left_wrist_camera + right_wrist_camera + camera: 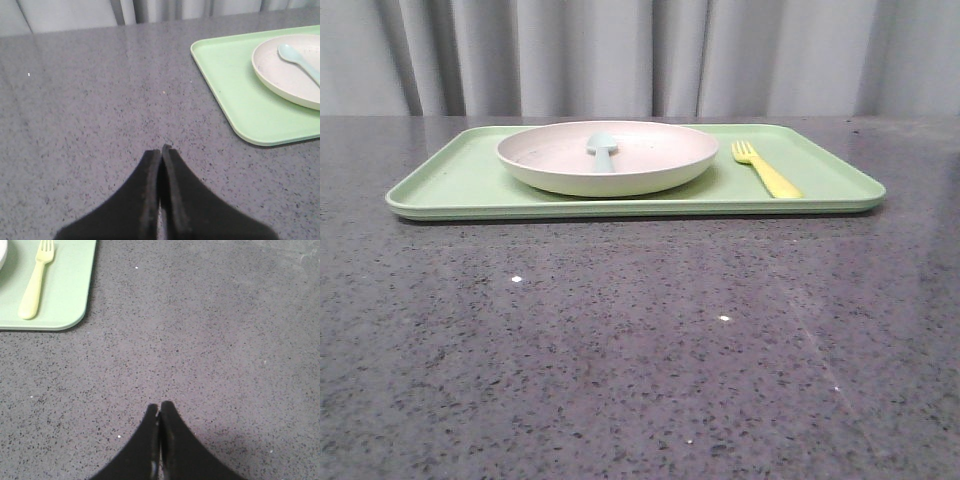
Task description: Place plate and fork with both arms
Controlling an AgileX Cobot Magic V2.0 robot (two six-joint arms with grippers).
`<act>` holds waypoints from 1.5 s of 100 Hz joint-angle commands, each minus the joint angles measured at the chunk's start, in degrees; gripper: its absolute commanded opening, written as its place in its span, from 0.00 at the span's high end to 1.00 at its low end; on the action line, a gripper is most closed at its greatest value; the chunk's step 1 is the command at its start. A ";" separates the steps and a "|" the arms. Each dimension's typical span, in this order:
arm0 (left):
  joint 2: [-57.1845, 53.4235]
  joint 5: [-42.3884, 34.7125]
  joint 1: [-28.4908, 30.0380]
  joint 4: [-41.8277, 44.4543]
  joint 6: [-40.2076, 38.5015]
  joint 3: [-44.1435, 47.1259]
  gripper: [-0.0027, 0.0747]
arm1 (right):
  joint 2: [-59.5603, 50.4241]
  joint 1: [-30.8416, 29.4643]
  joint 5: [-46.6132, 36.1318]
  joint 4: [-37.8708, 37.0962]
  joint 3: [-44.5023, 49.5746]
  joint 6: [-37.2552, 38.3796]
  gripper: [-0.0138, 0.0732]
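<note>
Resting on tray: plate, fork; plate cropped in wrist views; both jaws closed, empty.

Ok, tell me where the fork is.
In the front view the fork lies flat on the right part of the green tray, just right of the plate, tines pointing away.

From my station the worktop reads as polished speckled grey stone, glossy enough to throw faint reflections, while the tray on it looks like smooth light green plastic with a soft satin finish. The plate seems a matt cream plastic with a faintly scuffed inside, the spoon a dull pale blue plastic, and the fork a smooth yellow plastic with slight sheen. Both pincers, left and right, show matt black fingers with a rougher, grainy inner edge.
</note>
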 commanded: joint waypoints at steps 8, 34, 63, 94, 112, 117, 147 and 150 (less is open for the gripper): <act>-4.64 -11.61 -3.47 4.06 -0.37 3.39 0.99 | 0.03 -0.35 -3.67 -1.57 -1.36 -0.73 0.98; -15.53 -17.16 -3.75 10.52 -7.35 13.53 0.99 | 0.03 -0.35 -3.67 -1.57 -1.36 -0.73 0.98; -24.91 -17.87 -3.75 17.35 -17.96 21.37 0.99 | 0.03 -0.35 -3.67 -1.57 -1.36 -0.73 0.98; -27.94 -18.94 -3.75 17.16 -17.96 24.19 0.99 | 0.03 -0.35 -3.67 -1.57 -1.36 -0.73 0.98; -27.94 -21.51 -3.75 17.16 -18.07 24.97 0.99 | 0.03 -0.35 -3.62 -1.57 -1.36 -0.73 0.98; -27.94 -21.64 -3.75 17.16 -18.07 24.97 0.99 | 0.03 -0.35 -3.62 -1.57 -1.36 -0.73 0.98; -27.94 -21.72 -3.75 17.16 -18.07 24.97 0.99 | 0.03 -0.35 -3.62 -1.57 -1.36 -0.73 0.98; -27.94 -21.72 -3.75 17.16 -18.07 24.97 0.99 | 0.03 -0.35 -3.62 -1.57 -1.36 -0.73 0.98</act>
